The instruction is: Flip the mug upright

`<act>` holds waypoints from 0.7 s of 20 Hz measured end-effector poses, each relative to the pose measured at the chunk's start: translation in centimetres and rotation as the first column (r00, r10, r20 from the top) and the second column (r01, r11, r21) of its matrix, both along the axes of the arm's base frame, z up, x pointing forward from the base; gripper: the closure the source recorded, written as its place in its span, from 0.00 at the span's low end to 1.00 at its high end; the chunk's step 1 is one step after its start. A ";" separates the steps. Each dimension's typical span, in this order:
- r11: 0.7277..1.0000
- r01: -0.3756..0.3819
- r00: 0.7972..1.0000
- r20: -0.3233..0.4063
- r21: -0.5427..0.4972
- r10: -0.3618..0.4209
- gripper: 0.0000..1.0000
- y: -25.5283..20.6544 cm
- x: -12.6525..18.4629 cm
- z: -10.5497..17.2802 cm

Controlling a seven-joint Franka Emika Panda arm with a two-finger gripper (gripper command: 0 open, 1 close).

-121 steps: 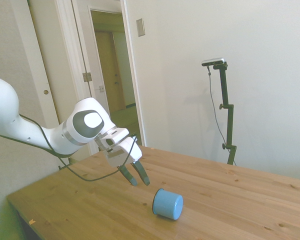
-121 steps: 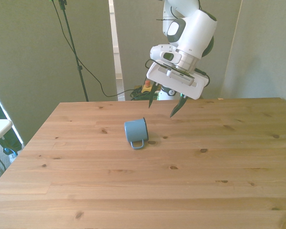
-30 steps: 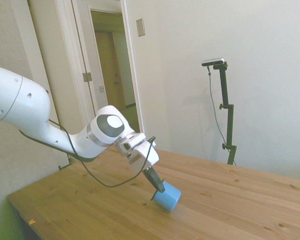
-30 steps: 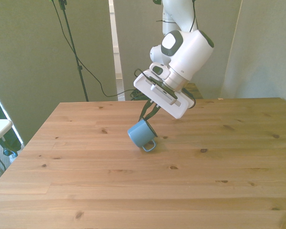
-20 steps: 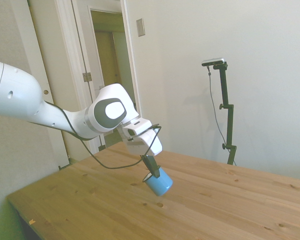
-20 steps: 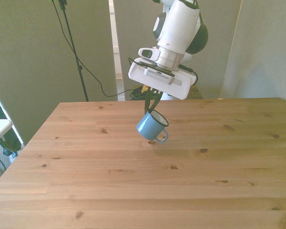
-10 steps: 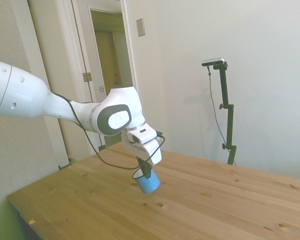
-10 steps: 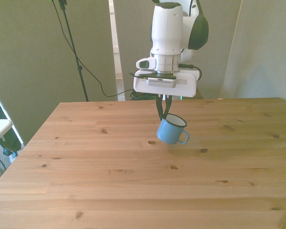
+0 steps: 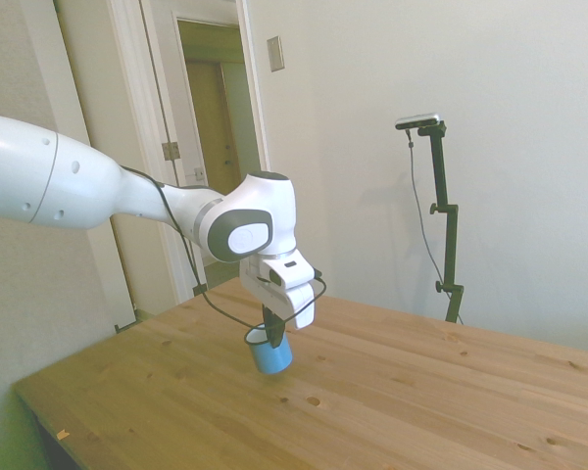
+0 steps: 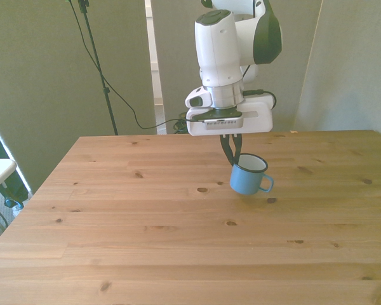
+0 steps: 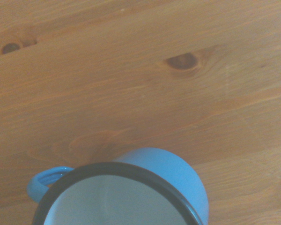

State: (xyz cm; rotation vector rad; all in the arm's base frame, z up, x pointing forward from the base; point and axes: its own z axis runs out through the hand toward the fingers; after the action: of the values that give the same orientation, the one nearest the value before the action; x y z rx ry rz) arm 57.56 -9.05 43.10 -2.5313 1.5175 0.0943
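Now the small light-blue enamel mug with a thin dark rim and white inside hangs in the air above the wooden worktop, clear of the boards, with a faint shadow under it. Its mouth faces upward, leaning a little, so its long axis runs nearly vertical with a slight tilt. Its loop handle sticks out toward the front view's right. In the side view the mug likewise shows its dark rim on top and its closed base lowest, above the planks.

From the wrist camera the mug is seen from above and close: the dark rim curves round the pale inside, the blue wall falls away beneath it, and the handle pokes out at one side. Knotted boards lie beyond it, out of contact with it.

Above the mug, the hand points straight down, its two dark fingers drawn close together and clamped on the mug's rim at the side nearer the front view's left, one finger seemingly inside and one outside the wall. The same grip shows in the side view, where the hand meets the rim.

Farther back, the white arm rises behind the worktop's far edge.
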 end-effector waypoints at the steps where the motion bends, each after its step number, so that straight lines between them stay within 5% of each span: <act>1: 1.000 -0.003 1.000 -0.008 0.016 0.003 1.00 0.1 0.3 -0.3; 14: 0.994 -0.045 0.998 -0.036 0.102 0.048 1.00 2.5 2.7 -2.7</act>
State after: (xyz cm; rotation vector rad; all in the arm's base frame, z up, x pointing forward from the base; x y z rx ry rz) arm 60.27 -6.58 40.38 -2.4991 1.4295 0.2215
